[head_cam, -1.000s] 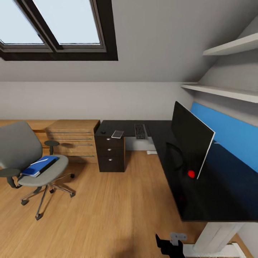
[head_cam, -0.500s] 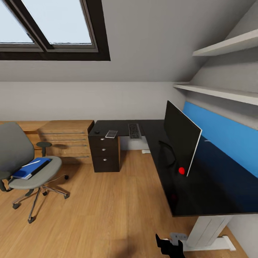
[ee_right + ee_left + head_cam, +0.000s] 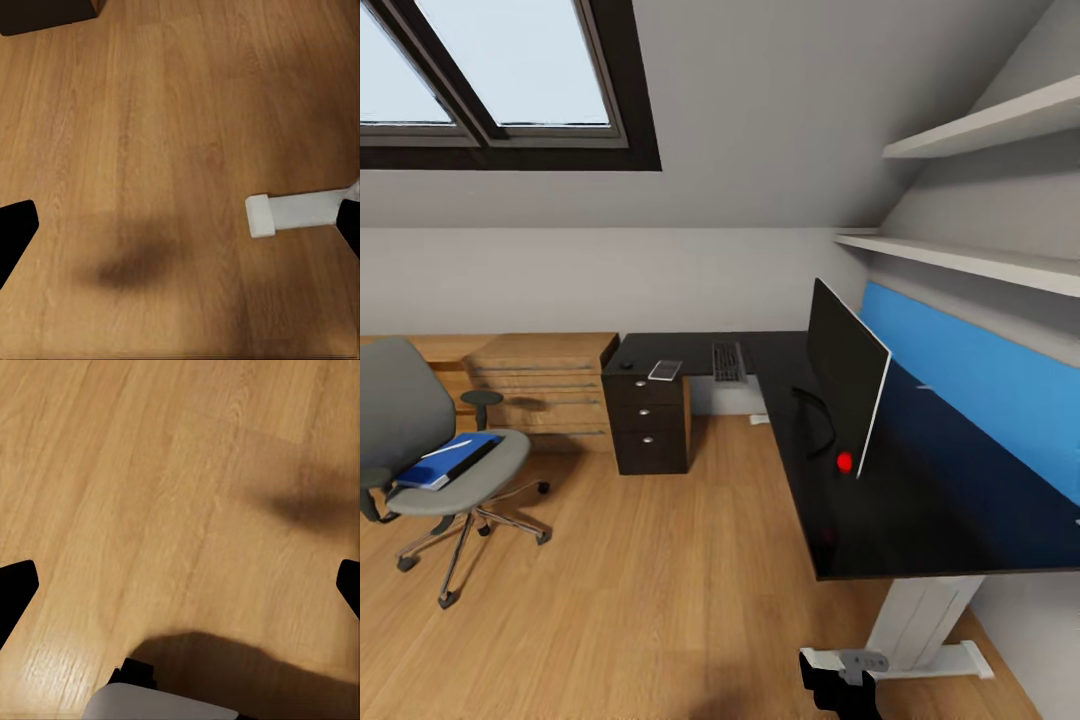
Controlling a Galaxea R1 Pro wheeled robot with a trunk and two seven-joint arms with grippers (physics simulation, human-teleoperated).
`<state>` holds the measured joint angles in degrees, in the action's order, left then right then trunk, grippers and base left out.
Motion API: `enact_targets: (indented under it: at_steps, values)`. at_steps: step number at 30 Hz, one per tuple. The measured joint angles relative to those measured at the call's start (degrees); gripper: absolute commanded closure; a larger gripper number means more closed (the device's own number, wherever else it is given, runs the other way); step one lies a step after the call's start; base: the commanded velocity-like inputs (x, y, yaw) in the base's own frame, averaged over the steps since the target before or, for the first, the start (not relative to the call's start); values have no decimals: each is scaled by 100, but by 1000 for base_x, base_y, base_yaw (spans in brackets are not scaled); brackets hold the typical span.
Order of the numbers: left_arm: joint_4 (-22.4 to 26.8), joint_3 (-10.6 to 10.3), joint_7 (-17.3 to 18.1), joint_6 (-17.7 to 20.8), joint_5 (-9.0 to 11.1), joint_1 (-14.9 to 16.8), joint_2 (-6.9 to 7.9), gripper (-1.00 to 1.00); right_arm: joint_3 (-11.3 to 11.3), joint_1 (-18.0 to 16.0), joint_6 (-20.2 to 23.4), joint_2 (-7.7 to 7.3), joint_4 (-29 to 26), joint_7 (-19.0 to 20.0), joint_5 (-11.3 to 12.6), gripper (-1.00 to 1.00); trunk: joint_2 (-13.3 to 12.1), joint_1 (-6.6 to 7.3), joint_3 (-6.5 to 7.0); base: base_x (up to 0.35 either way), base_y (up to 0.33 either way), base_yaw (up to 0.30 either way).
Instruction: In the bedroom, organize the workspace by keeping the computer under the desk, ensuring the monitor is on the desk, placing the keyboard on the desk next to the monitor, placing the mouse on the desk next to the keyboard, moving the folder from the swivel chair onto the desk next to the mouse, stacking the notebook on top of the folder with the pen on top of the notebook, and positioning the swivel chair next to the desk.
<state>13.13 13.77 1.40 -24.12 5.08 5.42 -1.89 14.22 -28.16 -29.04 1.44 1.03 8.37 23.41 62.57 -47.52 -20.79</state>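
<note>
Both claws hang spread and empty over bare floor; the folder [image 3: 445, 462] waits on the swivel chair [image 3: 435, 460], left of the desk [image 3: 880, 520].

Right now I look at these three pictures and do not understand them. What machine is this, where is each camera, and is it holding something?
It is a simulated wheeled robot with two arms. The big picture comes from its head: a bedroom with a black desk bearing a monitor and, farther back, a keyboard. A blue folder lies on the swivel chair. The two small pictures come from cameras near each hand, looking down at the wooden floor. The black shapes at their edges are the fingers, wide apart on the left gripper and the right gripper. Nothing is held.
</note>
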Motion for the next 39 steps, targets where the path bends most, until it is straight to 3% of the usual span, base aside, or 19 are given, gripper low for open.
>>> enact_targets:
  at_steps: [3, 9, 11, 13, 14, 17, 19, 30, 31, 33, 34, 36, 39]
  values:
    - [1, 0, 2, 1, 1, 0, 2, -100, -7, 0, 12, -53, 0, 1, 41, -100, 0, 0, 0, -19, -17, 0]
    - [0, 11, 3, 1, 13, 0, 12, -100, -29, 0, 170, -380, -1, -2, 387, -100, 0, 1, 0, -5, -4, 0]
    - [0, 17, 3, 0, 17, -1, 16, -100, -57, -1, 668, -680, -12, 34, 809, -100, 0, 1, 0, -1, 0, 0]
    - [0, 18, 3, 0, 17, -1, 15, -100, -50, -2, 1055, -928, -31, 147, 964, -100, 0, 1, 0, 0, 0, 0]
    - [0, 19, 3, -1, 18, -1, 14, -100, -55, -2, 1327, -1147, -72, 382, 1052, -100, 0, 1, 0, 0, 0, 0]
    - [-1, 19, 3, -3, 17, 0, 14, -100, -39, -1, 1477, -1360, -100, 695, 1093, -100, 0, 0, 0, 0, 0, 0]
    - [-1, 19, 3, -5, 17, 0, 14, -100, -39, -1, 1529, -1493, -110, 908, 1111, -100, 0, 0, 0, 0, 0, 0]
    - [-9, 3, 90, -9, 17, 0, 21, -100, -77, -1, 1446, -2592, -114, 2718, 1234, -100, 0, 1, 0, 0, 0, 0]
    - [-11, 0, 124, -9, 18, -1, 22, -100, -137, -2, 1380, -2752, -113, 2937, 1361, -100, 0, 1, 0, 0, 0, 0]
    - [-14, 0, 150, -10, 17, 0, 22, -100, -163, -1, 1334, -2903, -114, 3134, 1542, -100, 0, 1, 0, 0, 0, 0]
    - [-15, 1, 163, -10, 18, -1, 23, -100, -206, -2, 1306, -3014, -118, 3288, 1745, -100, 0, 1, 0, 0, 0, 0]
    - [-16, 2, 171, -10, 17, 0, 23, -100, -213, -1, 1286, -3118, -125, 3409, 1924, -100, 0, 1, 0, 0, 0, 0]
    - [-17, 4, 177, -10, 23, 0, 23, -100, -255, -1, 1259, -3406, -152, 3584, 2200, -100, 0, 1, 0, 0, 0, 0]
